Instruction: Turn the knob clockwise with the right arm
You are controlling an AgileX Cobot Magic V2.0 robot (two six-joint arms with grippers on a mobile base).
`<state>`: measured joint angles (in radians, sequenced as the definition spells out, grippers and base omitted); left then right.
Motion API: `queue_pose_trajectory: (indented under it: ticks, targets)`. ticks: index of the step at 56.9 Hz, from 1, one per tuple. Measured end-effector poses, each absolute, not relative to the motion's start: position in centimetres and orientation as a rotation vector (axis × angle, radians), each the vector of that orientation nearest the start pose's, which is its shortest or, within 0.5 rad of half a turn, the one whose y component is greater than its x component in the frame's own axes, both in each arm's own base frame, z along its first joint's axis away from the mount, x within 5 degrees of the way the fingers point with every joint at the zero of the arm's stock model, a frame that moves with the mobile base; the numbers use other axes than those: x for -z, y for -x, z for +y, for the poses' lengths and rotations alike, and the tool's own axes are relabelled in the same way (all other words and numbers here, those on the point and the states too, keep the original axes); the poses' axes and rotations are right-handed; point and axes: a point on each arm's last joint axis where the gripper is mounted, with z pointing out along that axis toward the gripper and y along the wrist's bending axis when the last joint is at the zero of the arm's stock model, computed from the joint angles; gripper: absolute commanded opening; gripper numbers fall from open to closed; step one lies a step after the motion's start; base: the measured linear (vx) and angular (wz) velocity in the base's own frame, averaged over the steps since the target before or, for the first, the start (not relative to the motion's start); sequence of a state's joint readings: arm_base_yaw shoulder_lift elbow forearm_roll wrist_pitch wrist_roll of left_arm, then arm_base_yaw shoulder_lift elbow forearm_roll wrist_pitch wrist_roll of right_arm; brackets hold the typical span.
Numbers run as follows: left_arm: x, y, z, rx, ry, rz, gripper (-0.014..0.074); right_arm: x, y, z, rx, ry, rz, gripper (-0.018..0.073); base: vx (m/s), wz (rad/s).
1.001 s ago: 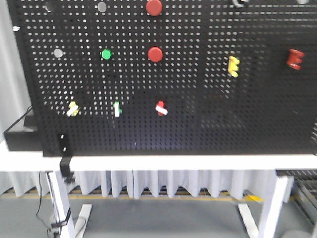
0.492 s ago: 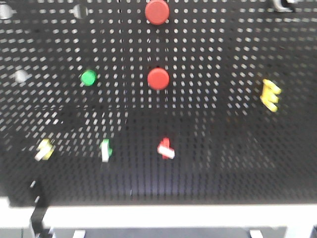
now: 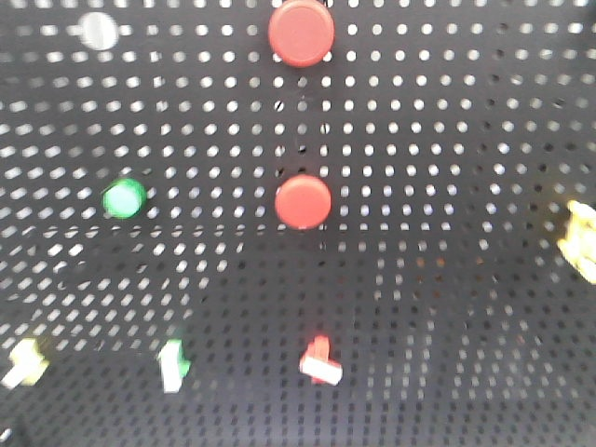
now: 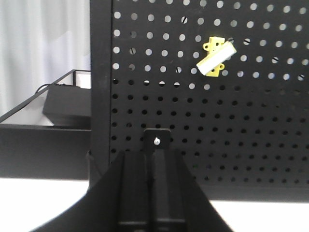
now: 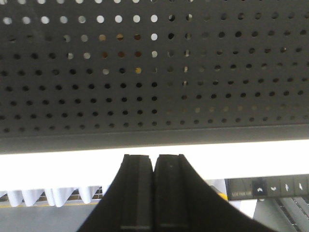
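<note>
Three small rotary knobs with white bars sit in a row low on the black pegboard (image 3: pixel 447 140): a yellow knob (image 3: pixel 23 361), a green knob (image 3: pixel 172 363) and a red knob (image 3: pixel 319 360). The red knob's bar is tilted. The yellow knob also shows in the left wrist view (image 4: pixel 216 58), up and right of my left gripper (image 4: pixel 152 157), which is shut and empty. My right gripper (image 5: pixel 154 162) is shut and empty, below the pegboard's bottom edge (image 5: pixel 154 137). No knob shows in the right wrist view. Neither gripper shows in the front view.
The board also holds two red round buttons (image 3: pixel 300 31) (image 3: pixel 303 200), a green button (image 3: pixel 124 197), a grey button (image 3: pixel 98 30) and a yellow part (image 3: pixel 582 237) at the right edge. A white tabletop (image 5: pixel 154 150) lies under the board. A black box (image 4: pixel 65 104) stands left of the board.
The front view has closed in on the pegboard. The table and floor have left the view, and the knobs and buttons look larger and lower.
</note>
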<state>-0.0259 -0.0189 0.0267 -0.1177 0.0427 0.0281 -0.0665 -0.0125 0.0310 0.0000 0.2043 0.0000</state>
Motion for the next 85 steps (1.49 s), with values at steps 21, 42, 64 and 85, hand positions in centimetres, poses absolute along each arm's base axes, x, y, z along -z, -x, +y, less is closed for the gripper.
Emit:
queue_pose_trajectory:
  ticks: [21, 42, 64, 85]
  targets:
    - [-20.1, -5.6, -0.2, 0.096, 0.045, 1.534, -0.0006, -18.5, -5.6, -0.4, 0.050, -0.057, 1.706, -0.0009, 0.04, -0.02]
    - [-20.1, -5.6, -0.2, 0.096, 0.045, 1.534, -0.0006, -18.9, -5.6, -0.4, 0.050, -0.055, 1.663, -0.0009, 0.00, 0.00]
    - [-20.1, -5.6, -0.2, 0.096, 0.045, 1.534, -0.0006, -27.7, -4.3, -0.3, 0.103, -0.010, 1.329, -0.0009, 0.00, 0.00]
    - [-20.1, -5.6, -0.2, 0.096, 0.045, 1.534, -0.0006, -46.9, -6.6, -0.7, 0.222, 0.045, 1.253, -0.0009, 0.00, 0.00]
